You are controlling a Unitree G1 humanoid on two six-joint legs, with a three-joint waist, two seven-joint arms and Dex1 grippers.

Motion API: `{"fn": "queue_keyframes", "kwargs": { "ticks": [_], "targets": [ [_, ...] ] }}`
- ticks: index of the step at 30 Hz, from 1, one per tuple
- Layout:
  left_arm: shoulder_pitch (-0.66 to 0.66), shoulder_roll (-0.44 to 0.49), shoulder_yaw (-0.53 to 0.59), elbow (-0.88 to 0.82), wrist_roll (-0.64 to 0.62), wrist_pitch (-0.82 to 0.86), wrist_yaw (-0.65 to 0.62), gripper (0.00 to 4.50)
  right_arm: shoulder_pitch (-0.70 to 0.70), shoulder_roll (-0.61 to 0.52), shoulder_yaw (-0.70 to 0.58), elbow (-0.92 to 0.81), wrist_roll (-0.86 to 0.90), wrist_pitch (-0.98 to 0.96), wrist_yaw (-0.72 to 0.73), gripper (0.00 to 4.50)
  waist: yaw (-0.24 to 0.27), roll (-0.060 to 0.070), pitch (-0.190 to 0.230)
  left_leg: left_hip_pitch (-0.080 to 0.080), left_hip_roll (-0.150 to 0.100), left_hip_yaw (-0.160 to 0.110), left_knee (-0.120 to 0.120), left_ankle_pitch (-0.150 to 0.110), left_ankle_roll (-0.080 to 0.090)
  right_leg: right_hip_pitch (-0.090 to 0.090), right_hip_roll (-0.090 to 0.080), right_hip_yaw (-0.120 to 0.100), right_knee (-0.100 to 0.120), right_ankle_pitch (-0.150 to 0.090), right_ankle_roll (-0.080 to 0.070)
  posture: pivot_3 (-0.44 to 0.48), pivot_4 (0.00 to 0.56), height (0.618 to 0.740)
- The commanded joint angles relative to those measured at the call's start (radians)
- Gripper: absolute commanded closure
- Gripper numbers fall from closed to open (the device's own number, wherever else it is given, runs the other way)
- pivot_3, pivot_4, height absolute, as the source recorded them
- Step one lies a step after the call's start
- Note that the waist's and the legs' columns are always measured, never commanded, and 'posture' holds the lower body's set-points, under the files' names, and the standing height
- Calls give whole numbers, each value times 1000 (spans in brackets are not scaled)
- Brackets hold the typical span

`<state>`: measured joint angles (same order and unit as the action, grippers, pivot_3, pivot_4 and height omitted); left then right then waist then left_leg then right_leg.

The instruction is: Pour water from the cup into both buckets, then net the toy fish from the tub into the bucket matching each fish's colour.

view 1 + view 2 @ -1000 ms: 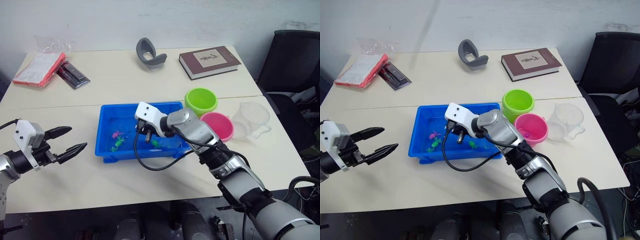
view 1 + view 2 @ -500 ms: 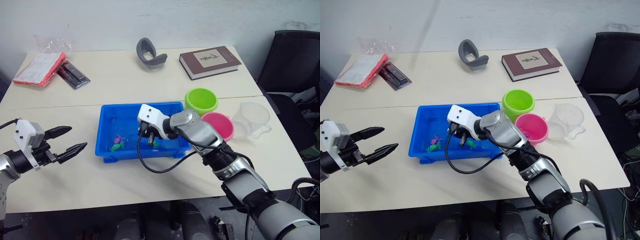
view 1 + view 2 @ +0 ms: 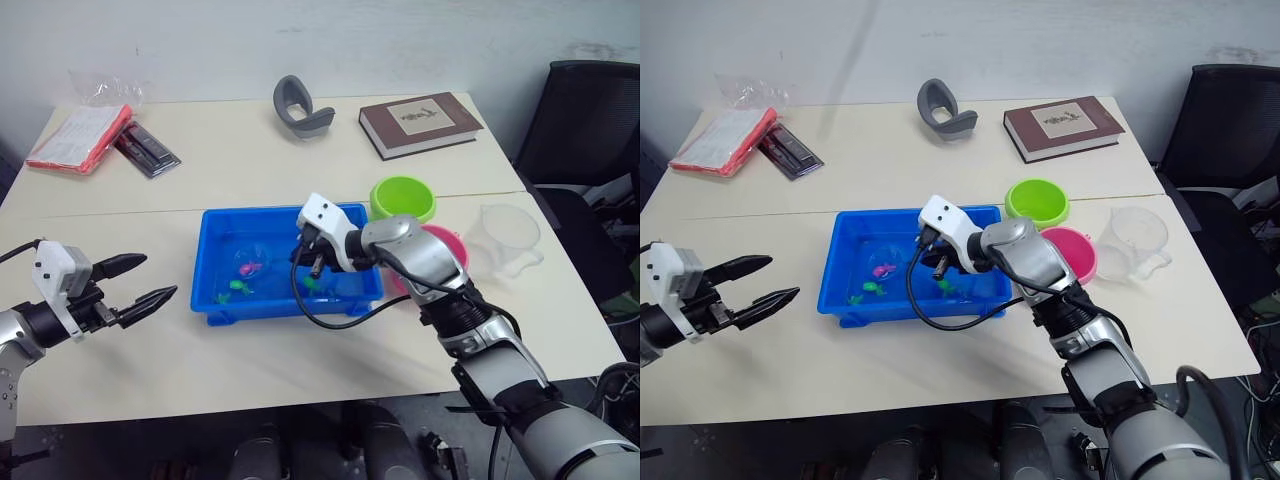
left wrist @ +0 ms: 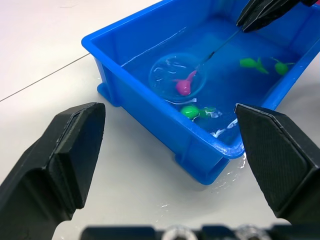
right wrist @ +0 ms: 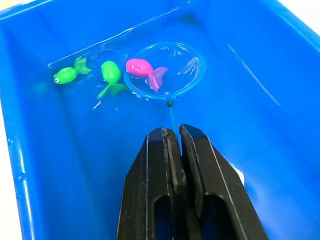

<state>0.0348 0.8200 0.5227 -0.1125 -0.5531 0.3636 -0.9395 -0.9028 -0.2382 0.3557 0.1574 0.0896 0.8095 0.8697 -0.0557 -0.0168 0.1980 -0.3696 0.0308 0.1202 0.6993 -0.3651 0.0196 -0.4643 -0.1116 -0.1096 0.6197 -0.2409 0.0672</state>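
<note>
Two pincers are noted on our inspection: our right pincer (image 5: pixel 172 137) is closed tight on the thin handle of the net (image 5: pixel 164 71), holding it over the tub (image 3: pixel 215 225), while our left pincer (image 3: pixel 148 284) hangs wide open over the near left of the counter (image 3: pixel 230 150), gripping nothing and well apart from the tub. The tub sits at the middle of the counter and holds water. We record the net's hoop lying inside the tub toward its left half, with one pink fish (image 5: pixel 142 68) resting in the mesh. Just beside the hoop, outside its rim, lies a green fish (image 5: pixel 111 74), and a second green fish (image 5: pixel 66 74) lies a little further along the same side; two more green fish (image 4: pixel 254 63) show in the tub's right part, near the right pincer. We see that the hoop is not lifted clear of the water but touching it. To the right of the tub stand the two buckets, close together: the green bucket (image 3: pixel 403 197) on the far side and the pink bucket (image 3: pixel 1077 252) on the near side, partly hidden behind our right arm. The cup (image 3: pixel 506 237) stands upright further right, just beside the pink bucket, near the counter's right edge. On the far part of the counter we note a brown book (image 3: pixel 420 122), a grey curved object (image 3: pixel 298 106), and at the far left a red-edged packet (image 3: pixel 78 138) with a dark flat item (image 3: pixel 148 150) beside it.
</note>
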Motion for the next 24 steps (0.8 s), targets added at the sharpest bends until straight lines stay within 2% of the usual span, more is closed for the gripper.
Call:
{"fn": "queue_keyframes", "kwargs": {
  "ticks": [1,4,11,15,20,24],
  "targets": [
    [-29,-9,-11,-17,-19,-13,-6,62,29,-50,-46,-85,32,-30,19,4500,1,0,0,0,0,0,0,0,0,0,0,0,0,0,0,0,150,740],
    [-57,-18,-32,-24,-30,-11,-18,62,73,-113,-80,-159,68,-62,54,4500,6,0,0,0,-1,0,0,0,0,0,0,0,0,0,0,0,150,740],
    [-182,-30,-130,-8,-34,-3,-39,62,201,-237,-203,-388,206,2,95,4500,18,0,0,0,0,1,0,0,0,0,1,-3,0,0,0,0,150,740],
    [-248,-54,-199,-5,-29,-3,-50,62,305,-304,-272,-460,219,-38,60,4500,29,0,0,0,-1,1,0,0,1,0,1,-5,0,0,0,0,150,740],
    [-264,-76,-239,-8,-32,-1,-66,62,438,-328,-337,-560,249,-37,-6,4500,27,-1,0,1,-1,2,0,0,1,1,2,-5,0,0,1,0,150,740],
    [-322,-90,-303,44,-18,-12,-108,62,554,-327,-475,-681,341,-31,-41,4500,32,-1,0,1,-1,1,0,1,0,1,5,-5,0,0,1,0,150,740]
  ]
}}
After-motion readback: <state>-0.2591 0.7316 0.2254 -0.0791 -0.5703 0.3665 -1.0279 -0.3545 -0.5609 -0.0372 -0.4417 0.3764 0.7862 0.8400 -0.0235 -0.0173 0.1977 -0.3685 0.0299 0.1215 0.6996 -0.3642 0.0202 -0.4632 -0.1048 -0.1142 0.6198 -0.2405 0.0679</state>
